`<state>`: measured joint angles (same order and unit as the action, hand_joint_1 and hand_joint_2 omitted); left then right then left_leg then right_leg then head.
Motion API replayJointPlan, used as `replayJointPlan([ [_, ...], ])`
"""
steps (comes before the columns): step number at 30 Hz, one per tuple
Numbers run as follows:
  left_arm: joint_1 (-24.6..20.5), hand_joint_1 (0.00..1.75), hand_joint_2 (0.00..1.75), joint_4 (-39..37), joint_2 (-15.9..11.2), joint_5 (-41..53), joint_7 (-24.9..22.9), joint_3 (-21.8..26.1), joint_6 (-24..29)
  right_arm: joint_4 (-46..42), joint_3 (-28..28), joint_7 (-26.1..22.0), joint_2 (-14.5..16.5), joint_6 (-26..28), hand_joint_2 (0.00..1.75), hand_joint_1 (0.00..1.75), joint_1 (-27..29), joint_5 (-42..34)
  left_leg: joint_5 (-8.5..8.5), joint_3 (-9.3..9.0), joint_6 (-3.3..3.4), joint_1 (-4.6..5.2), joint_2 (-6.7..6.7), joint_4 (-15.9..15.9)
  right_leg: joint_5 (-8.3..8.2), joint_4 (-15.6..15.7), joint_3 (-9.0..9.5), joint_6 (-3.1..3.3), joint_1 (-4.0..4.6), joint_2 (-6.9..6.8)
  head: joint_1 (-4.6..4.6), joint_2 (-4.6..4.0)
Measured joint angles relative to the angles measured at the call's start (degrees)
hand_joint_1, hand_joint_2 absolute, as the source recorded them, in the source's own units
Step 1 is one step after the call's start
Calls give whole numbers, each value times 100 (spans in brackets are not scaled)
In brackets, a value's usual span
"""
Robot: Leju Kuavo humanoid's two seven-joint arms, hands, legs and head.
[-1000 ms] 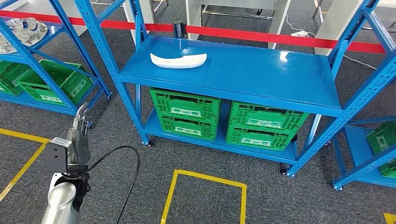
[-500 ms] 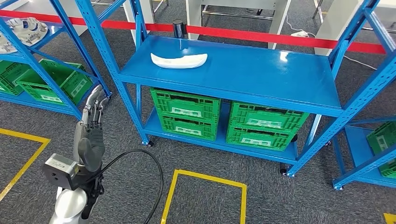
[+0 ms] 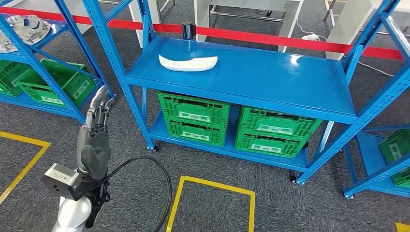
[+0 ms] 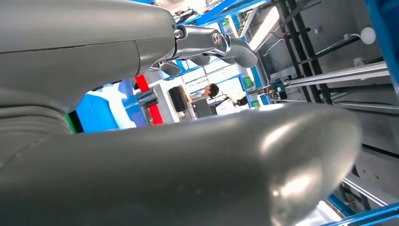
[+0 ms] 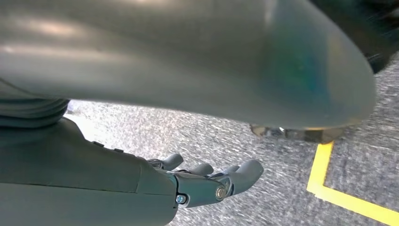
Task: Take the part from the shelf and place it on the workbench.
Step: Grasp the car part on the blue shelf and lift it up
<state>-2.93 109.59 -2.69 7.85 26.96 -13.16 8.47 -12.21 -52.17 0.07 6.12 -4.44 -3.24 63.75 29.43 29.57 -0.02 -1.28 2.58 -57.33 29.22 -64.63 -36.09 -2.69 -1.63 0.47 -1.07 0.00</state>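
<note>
We see the left hand (image 3: 95, 133) raised over the grey carpet (image 3: 203, 164), fingers (image 3: 99, 106) stretched out, close together and holding nothing. They point up toward the near-left post (image 3: 126, 92) of the blue shelf (image 3: 270, 79), stopping short of it with a strip of bare carpet between. The part (image 3: 188, 63), a white curved piece, lies flat on the top deck well beyond the fingertips and to their right, nearer the deck's back edge than its front lip. Most of the deck to the right of the part is bare blue.

Under the deck, green crates (image 3: 239, 123) fill the lower level just inside the front edge. A second rack (image 3: 36, 72) stands to the left of the fingers, so the hand sits in the gap between the two frames. Yellow floor tape (image 3: 212, 191) marks a box below and right of the hand. A red barrier (image 3: 270, 37) runs behind the shelf.

In the right wrist view the right hand (image 5: 207, 181) hangs over carpet, fingers loosely spread, nothing in them.
</note>
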Motion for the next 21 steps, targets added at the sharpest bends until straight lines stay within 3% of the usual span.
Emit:
replayJointPlan([
  [2, -2, 0, 0, 13, -1, 3, -3, -5, 6, 9, 0, 2, -1, 0, 0, 0, -4, 3, 80, 17, -80, 10, 13, -64, -142, 480, 218, 49, -2, 30, -8, 0],
  [5, -4, 0, 0, 40, -1, 11, -3, -12, 17, 16, -2, 5, -3, 6, 0, 0, -8, 7, 127, -9, -188, 5, 29, -39, -83, 525, 251, 213, 27, 31, 12, 0],
  [7, -15, 0, 0, 62, -1, 16, -2, -15, 22, 16, -3, 2, -6, 15, 0, 0, -12, 9, 217, 37, -242, -9, -54, -204, -62, 545, 303, 303, 22, 8, 36, 0],
  [8, -20, 0, 0, 70, -1, 18, -2, -18, 24, 16, -4, 1, -7, 17, 0, 0, -13, 9, 331, 164, -255, -10, -114, -467, -45, 554, 336, 341, 18, -8, 54, 0],
  [10, -20, 0, 0, 69, -2, 19, -2, -21, 28, 16, -9, 2, -9, 17, 0, 0, -8, 10, 615, 626, -264, -5, -194, -1267, 11, 554, 393, 389, 33, -38, 86, 0],
  [12, -9, 0, 0, 61, -2, 19, -3, -25, 30, 16, -16, 2, -10, 17, 0, 0, -2, 10, 656, 1005, -250, -1, -203, -1779, 76, 553, 464, 401, 53, -55, 93, 0],
  [13, -8, 0, 0, 58, -2, 19, -3, -27, 30, 16, -20, 2, -11, 17, 0, 0, 0, 10, 514, 1048, -231, 3, -205, -1736, 112, 554, 514, 398, 62, -58, 96, 0],
  [14, -9, 0, 0, 57, -2, 19, -3, -30, 30, 16, -21, 1, -11, 17, 0, 0, 0, 10, 274, 980, -200, 11, -209, -1477, 153, 554, 575, 391, 68, -59, 97, 0],
  [15, -14, 0, 0, 57, -2, 19, -3, -31, 30, 16, -22, 1, -11, 17, 0, 0, -1, 9, 5, 847, -160, 26, -221, -1096, 196, 556, 638, 377, 72, -59, 99, 0],
  [17, -37, 0, 0, 54, -2, 19, -3, -36, 32, 19, -27, -1, -12, 19, 0, 0, -8, 7, -281, 584, -88, 79, -263, -446, 281, 569, 724, 315, 86, -59, 102, 0],
  [21, -77, 0, 0, 48, -4, 19, -1, -49, 36, 21, -36, 2, -15, 28, 0, 0, -17, 5, -228, 436, 19, 104, -235, -178, 296, 552, 813, 164, 84, -86, 101, 0],
])
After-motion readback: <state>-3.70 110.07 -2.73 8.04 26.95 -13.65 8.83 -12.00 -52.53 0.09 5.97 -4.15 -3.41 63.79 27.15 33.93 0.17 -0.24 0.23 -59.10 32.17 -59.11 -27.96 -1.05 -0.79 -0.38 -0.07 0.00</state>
